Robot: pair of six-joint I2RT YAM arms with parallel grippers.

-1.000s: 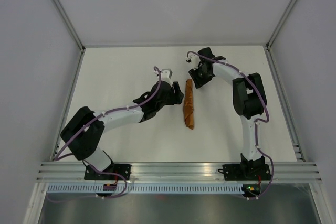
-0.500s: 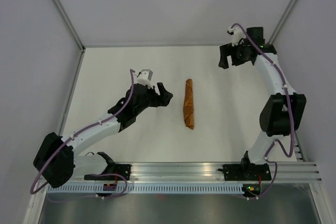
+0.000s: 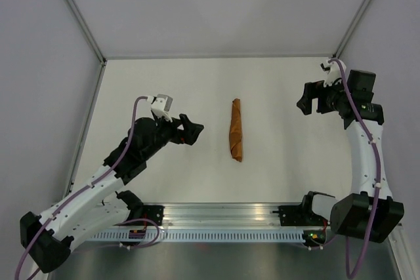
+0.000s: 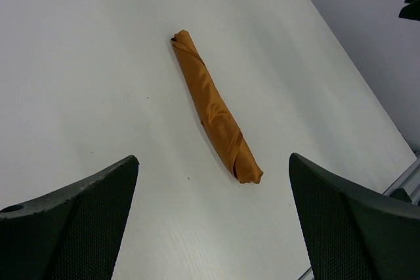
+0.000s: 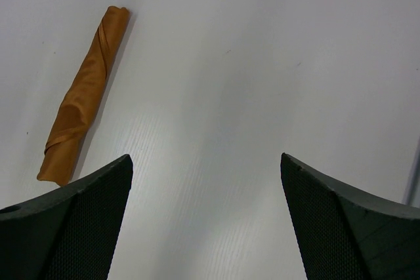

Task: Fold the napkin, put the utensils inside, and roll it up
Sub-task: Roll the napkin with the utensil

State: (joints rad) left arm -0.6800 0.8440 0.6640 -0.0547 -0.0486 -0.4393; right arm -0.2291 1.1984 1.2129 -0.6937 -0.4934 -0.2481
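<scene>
The rust-brown napkin (image 3: 235, 129) lies rolled into a slim tube in the middle of the white table, running near to far. It also shows in the left wrist view (image 4: 214, 106) and in the right wrist view (image 5: 83, 94). The fork is hidden; no tines or teal handle show. My left gripper (image 3: 190, 129) is open and empty, to the left of the roll and apart from it. My right gripper (image 3: 304, 105) is open and empty, well to the right of the roll. In both wrist views the jaws stand wide apart.
The white table (image 3: 164, 83) is bounded by grey walls and an aluminium rail (image 3: 223, 213) at the near edge. The right wall's foot shows in the left wrist view (image 4: 367, 37).
Both arms have drawn away from the rolled napkin: the left gripper moved left and nearer, the right gripper swung far right. The roll has not moved.
</scene>
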